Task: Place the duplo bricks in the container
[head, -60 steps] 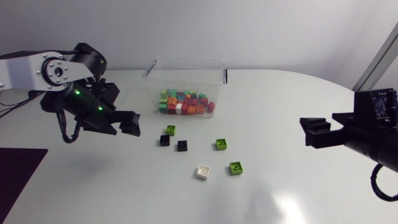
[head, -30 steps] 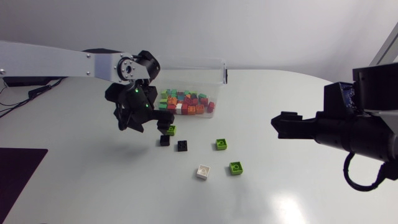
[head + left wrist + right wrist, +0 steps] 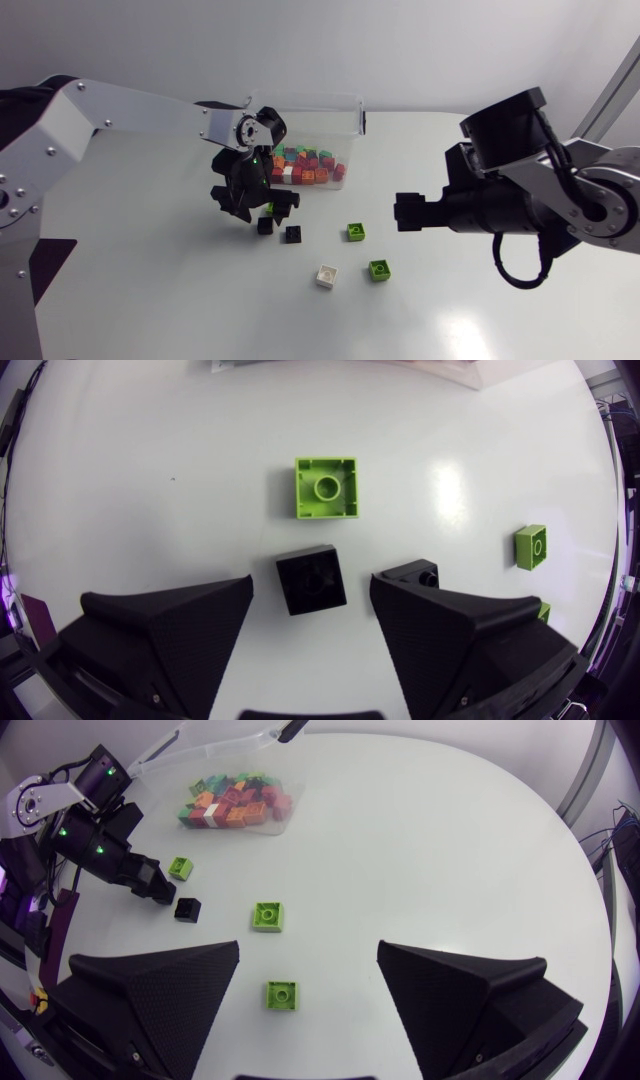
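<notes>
robotics lab bench setup, plain white round-edged table [image 3: 450,310], silver-grey left robot arm [image 3: 150,112] with black joints and black-and-grey right robot arm [image 3: 520,200] over it from either side, clear plastic container [image 3: 300,103] of mixed coloured toy bricks [image 3: 305,165], loose green brick [image 3: 379,269] among a few scattered test props

Loose bricks [image 3: 357,232] near part-filled clear container [image 3: 300,108]

Illumination: bright, diffuse, from overhead; the white table [image 3: 140,290] is evenly lit in the head view; one soft glare patch lies on its surface on the right arm's side; a second patch shows in the left wrist view, near the green brick [image 3: 325,487]; shadows are faint and soft-edged, tight beneath each brick; the black fingers [image 3: 170,630] show as low-detail dark masses; both wrist views bow the table edge.
</notes>
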`<state>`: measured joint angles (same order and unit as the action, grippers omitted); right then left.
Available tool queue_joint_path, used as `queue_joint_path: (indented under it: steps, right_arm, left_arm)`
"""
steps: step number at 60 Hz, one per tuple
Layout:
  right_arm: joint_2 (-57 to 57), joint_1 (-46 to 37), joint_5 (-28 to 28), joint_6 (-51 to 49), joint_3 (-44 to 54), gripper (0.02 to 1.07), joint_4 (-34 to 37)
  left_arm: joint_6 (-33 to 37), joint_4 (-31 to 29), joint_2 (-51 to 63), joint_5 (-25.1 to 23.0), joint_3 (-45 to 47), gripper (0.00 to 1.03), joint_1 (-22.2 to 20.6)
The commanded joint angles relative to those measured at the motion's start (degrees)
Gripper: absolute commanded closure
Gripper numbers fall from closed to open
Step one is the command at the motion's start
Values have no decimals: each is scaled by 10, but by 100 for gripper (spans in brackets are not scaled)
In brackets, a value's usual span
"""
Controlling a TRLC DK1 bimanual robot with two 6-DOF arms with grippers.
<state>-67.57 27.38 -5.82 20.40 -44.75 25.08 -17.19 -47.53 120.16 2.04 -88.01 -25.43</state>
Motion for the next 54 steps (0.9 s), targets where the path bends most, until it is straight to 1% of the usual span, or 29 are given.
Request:
queue_joint_path:
  steps: [1, 3, 6, 11, 14, 15, 16, 17, 18, 29, 32, 35, 39, 42, 53, 54]
  right_arm:
    - [-22, 8, -5, 14, -13, 8, 8]
    - [-33, 14, -10, 14, -16, 10, 8]
    - [-42, 17, -12, 14, -18, 10, 8]
    - [-63, 26, -13, 14, -21, 10, 8]
    - [-78, 28, -13, 14, -22, 10, 5]
    - [-83, 29, -14, 14, -22, 10, 5]
    - [-89, 29, -15, 14, -23, 10, 5]
    - [-94, 30, -16, 14, -23, 10, 5]
    - [-101, 30, -16, 14, -24, 10, 7]
    - [-148, 44, -17, 20, -29, 11, 7]
    - [-157, 52, -17, 20, -32, 13, 7]
    - [-165, 58, -17, 20, -36, 13, 8]
    - [-175, 63, -17, 20, -44, 14, 16]
    - [-187, 65, -17, 19, -53, 18, 30]
    - [-220, 65, -12, 18, -78, 18, 69]
    - [-225, 64, -12, 18, -81, 18, 73]
  left_arm:
    - [-26, 1, 22, 4, -20, 35, -4]
    - [-30, 4, 24, 5, -19, 39, -4]
    - [-33, 8, 25, 8, -17, 43, -4]
    - [-38, 10, 32, 10, -16, 48, -2]
    - [-43, 13, 34, 15, -14, 50, -1]
    - [-43, 15, 34, 16, -12, 53, -1]
    - [-43, 16, 34, 16, -12, 54, -1]
    - [-46, 21, 35, 16, -9, 59, 2]
    - [-47, 22, 37, 16, -9, 61, 3]
    - [-57, 22, 41, 16, -5, 67, 3]
    - [-60, 27, 39, 16, 0, 73, 4]
    - [-60, 36, 32, 16, 10, 77, 4]
    - [-60, 38, 23, 25, 19, 79, 4]
    - [-59, 38, 12, 34, 23, 80, 4]
    - [-49, 39, -38, 45, 33, 80, 13]
    - [-46, 47, -60, 56, 39, 80, 13]
